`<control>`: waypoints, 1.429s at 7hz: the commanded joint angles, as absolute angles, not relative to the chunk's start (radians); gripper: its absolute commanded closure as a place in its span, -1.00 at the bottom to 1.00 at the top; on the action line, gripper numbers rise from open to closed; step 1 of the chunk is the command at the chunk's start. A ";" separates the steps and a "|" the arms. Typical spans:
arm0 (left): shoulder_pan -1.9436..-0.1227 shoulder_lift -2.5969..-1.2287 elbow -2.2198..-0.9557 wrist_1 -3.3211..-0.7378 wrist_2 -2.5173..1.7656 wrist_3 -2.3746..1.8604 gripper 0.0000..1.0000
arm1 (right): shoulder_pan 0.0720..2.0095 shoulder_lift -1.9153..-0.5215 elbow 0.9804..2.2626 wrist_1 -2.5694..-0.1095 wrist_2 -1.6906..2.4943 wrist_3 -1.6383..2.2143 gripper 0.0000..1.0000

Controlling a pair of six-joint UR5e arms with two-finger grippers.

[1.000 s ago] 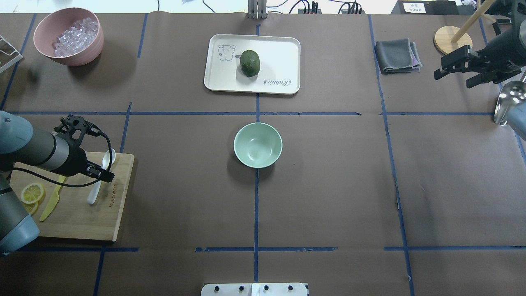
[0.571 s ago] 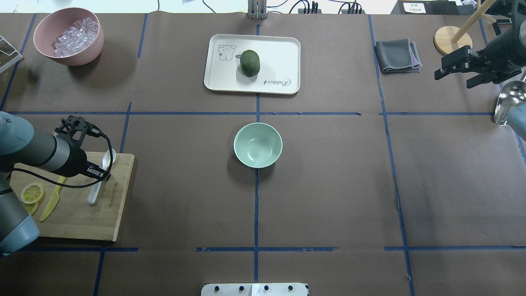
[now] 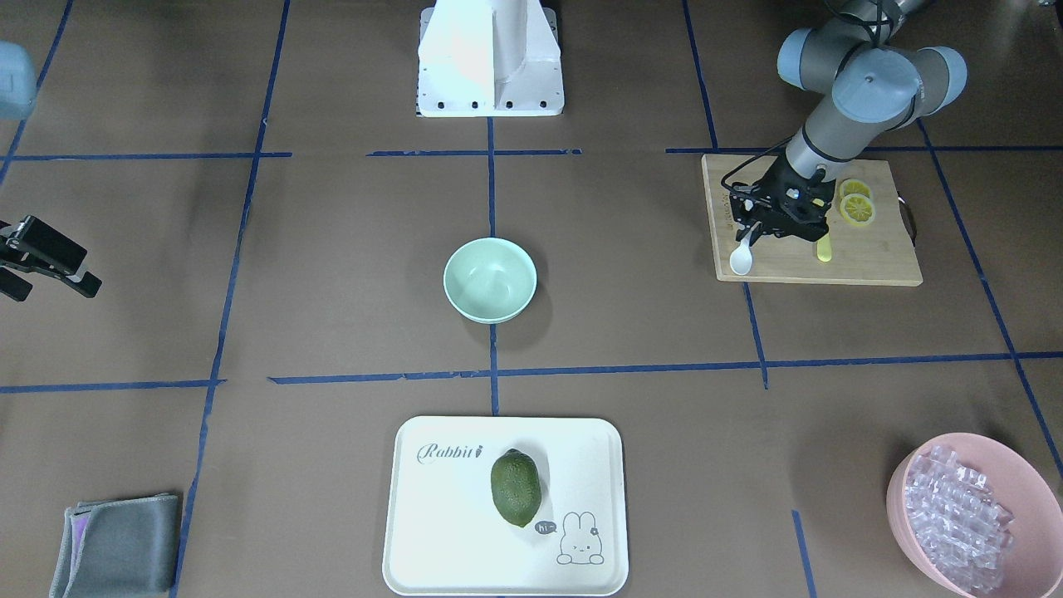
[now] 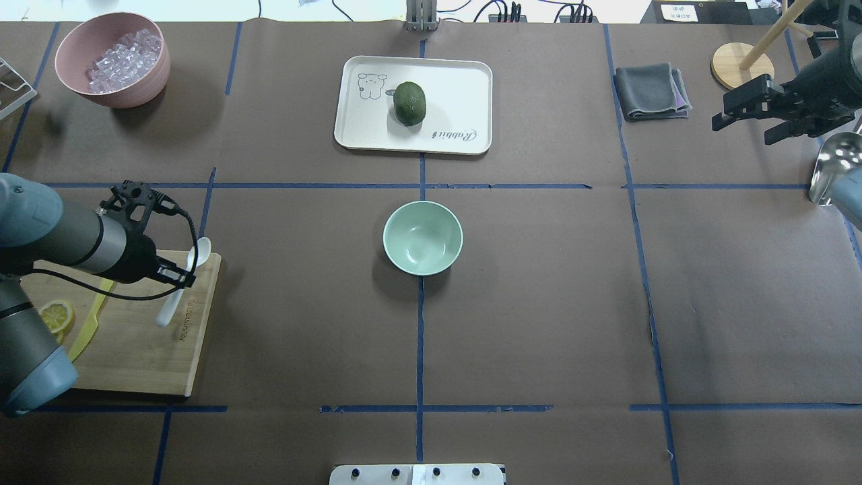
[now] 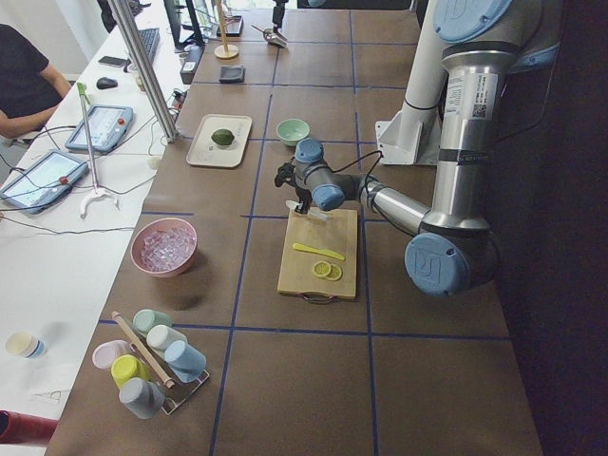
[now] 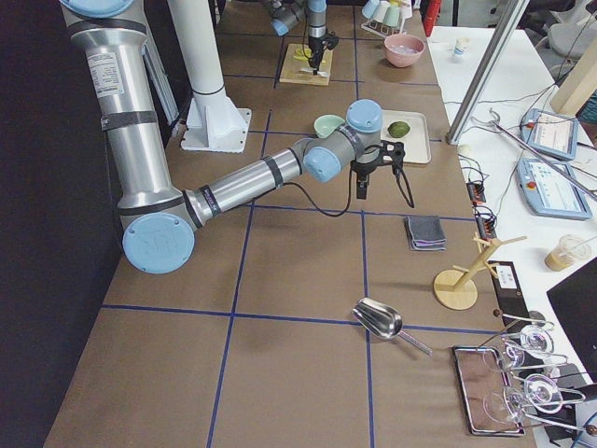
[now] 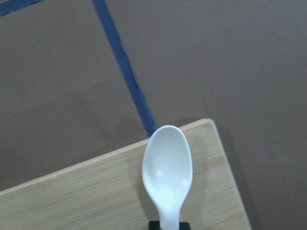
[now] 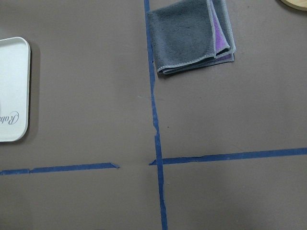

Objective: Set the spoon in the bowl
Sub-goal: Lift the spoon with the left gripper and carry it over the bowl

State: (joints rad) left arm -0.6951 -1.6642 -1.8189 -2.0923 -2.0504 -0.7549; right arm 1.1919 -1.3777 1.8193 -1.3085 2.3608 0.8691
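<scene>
Now my left pincer (image 4: 180, 278) is clamped on the spoon (image 4: 199, 251) by its handle, over the far right corner of the wooden board (image 4: 135, 357). The bowl (image 4: 422, 238) sits well apart, off to the right. My right pincer (image 4: 741, 129) hangs spread apart.

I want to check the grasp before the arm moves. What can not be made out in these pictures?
1. Spoon handle: the left wrist view's bottom edge cuts it off; in the overhead view the left gripper covers its middle.
2. Gap between spoon and cutting board: too small in both side views.
3. Lemon slices: the left arm covers part of them in the overhead view.
</scene>
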 commanded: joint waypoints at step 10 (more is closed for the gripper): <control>-0.523 -2.396 -1.490 -1.746 -1.962 -1.063 0.77 | 1.180 -1.388 1.847 -1.305 2.359 0.876 -0.98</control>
State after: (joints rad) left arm -0.5236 -2.3927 -1.5065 -1.7418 -1.9694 -1.0633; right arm 1.1819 -1.3868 1.8462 -1.3054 2.3594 0.8755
